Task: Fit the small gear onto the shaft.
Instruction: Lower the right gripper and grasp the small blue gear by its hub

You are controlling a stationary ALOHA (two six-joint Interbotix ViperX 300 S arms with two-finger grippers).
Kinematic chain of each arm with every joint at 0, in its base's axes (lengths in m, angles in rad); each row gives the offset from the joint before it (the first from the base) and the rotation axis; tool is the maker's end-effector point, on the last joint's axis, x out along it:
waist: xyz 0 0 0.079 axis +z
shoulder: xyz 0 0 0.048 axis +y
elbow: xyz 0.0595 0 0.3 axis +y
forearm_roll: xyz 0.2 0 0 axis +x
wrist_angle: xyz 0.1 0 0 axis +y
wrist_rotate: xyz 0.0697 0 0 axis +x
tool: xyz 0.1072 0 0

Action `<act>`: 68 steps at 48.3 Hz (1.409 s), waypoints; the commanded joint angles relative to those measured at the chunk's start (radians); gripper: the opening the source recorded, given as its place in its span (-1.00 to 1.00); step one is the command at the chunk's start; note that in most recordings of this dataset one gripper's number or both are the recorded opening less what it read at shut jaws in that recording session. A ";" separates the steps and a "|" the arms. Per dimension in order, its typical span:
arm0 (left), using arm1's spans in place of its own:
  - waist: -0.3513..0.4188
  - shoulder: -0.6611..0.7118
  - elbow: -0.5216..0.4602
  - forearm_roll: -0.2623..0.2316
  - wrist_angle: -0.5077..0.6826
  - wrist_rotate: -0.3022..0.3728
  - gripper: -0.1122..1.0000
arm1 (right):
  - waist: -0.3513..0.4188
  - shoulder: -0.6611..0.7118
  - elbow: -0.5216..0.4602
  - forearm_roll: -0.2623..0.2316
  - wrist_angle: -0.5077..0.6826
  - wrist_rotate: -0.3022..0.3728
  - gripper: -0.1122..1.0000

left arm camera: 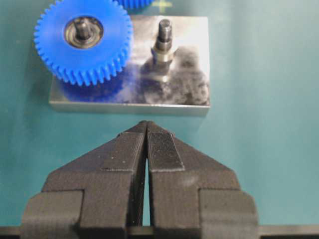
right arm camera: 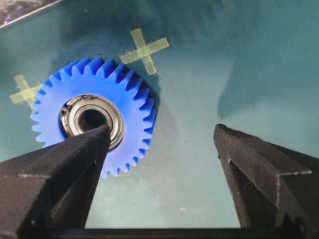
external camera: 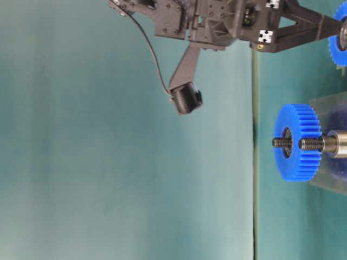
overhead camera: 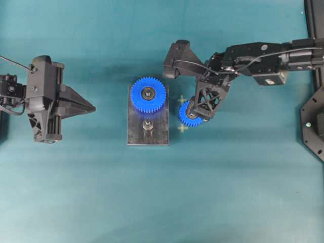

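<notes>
The small gear lies flat on the teal table just right of the grey plate. In the right wrist view the small gear shows its bearing hub. My right gripper is open above it; in its wrist view one fingertip overlaps the hub and the other hangs over bare table. The shaft stands bare on the plate and also shows in the left wrist view. My left gripper is shut and empty, left of the plate; in its wrist view the left gripper points at the plate edge.
The larger blue gear sits on its own pin at the plate's far end, close beside the shaft. Two yellow cross marks flank the small gear. A black frame stands at the right edge.
</notes>
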 commanded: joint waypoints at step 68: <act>-0.006 -0.003 -0.023 0.003 -0.009 -0.018 -0.80 | 0.026 0.067 -0.028 0.015 0.051 0.041 0.83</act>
